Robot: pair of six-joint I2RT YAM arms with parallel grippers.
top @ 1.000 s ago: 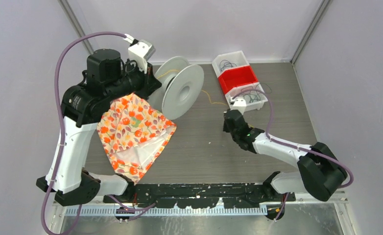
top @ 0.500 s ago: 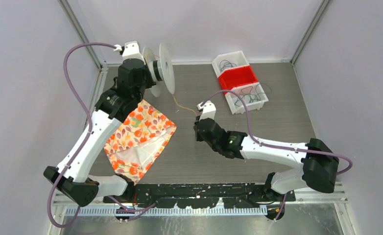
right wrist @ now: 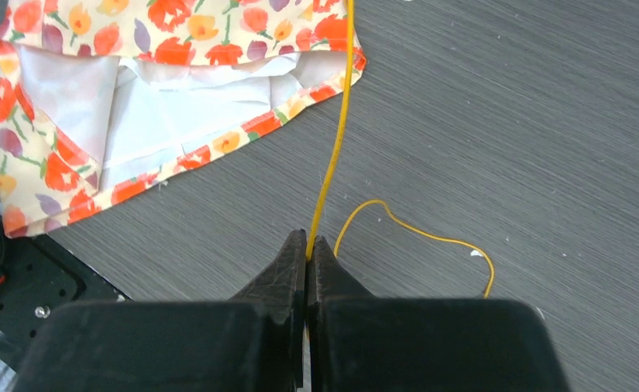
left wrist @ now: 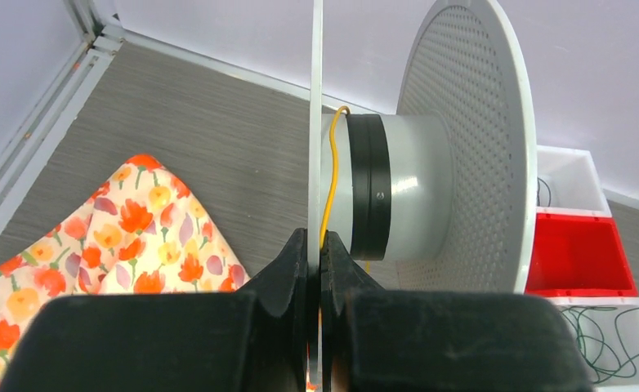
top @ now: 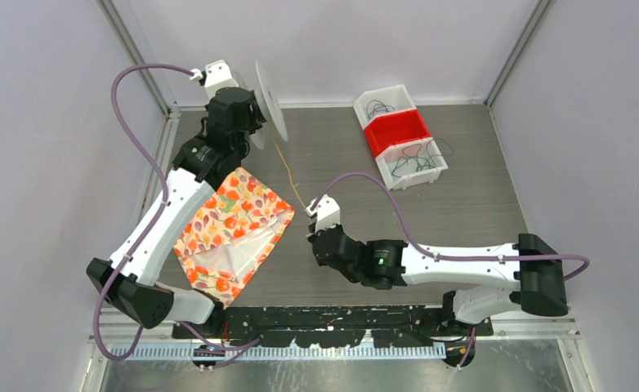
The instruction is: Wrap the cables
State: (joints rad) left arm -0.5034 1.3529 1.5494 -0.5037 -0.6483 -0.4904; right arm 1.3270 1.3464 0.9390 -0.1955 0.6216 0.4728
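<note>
Left wrist: left gripper [left wrist: 315,249] clamped on the thin near flange of the clear spool [left wrist: 471,163]. Yellow cable [right wrist: 335,139] — one end at the spool hub, running straight to the right gripper [right wrist: 306,245], pinched shut on it; slack tail looped on the table [right wrist: 545,122] near the floral cloth [right wrist: 136,114]

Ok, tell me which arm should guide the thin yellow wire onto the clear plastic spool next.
Right, probably: the right gripper pinches the thin yellow wire, stretched toward the clear plastic spool; the left gripper is clamped on the spool's flange.
</note>
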